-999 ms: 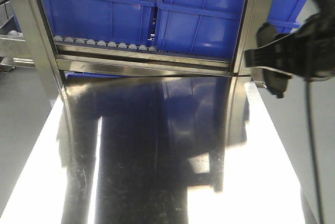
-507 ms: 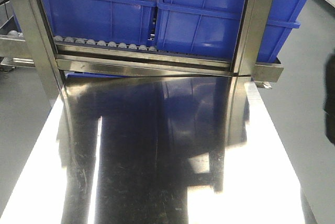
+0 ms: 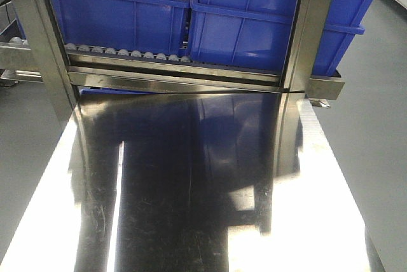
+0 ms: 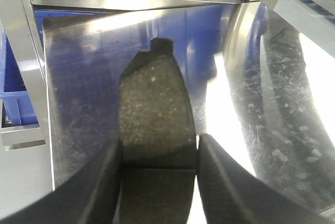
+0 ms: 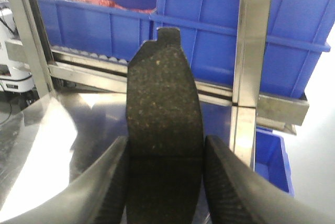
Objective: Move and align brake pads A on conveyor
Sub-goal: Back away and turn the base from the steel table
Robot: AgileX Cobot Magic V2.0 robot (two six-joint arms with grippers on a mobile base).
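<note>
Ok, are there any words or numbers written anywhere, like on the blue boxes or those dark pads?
None: no words, numbers or labels can be read anywhere.
The blue bins, the steel table, the brake pad in the left end effector and the other brake pad in the right end effector are all blank.

Blue bins (image 3: pixel 127 24): no words or numbers can be read.
Left pad (image 4: pixel 154 103), held in the left tool (image 4: pixel 158 148): no letters, no numbers, no brand on its face.
Right pad (image 5: pixel 165 103), held in the right tool (image 5: pixel 165 148): no letters, no numbers, no brand on its face.
Tabletop (image 3: pixel 191 208): no label or sign.
All views: nothing to read.
</note>
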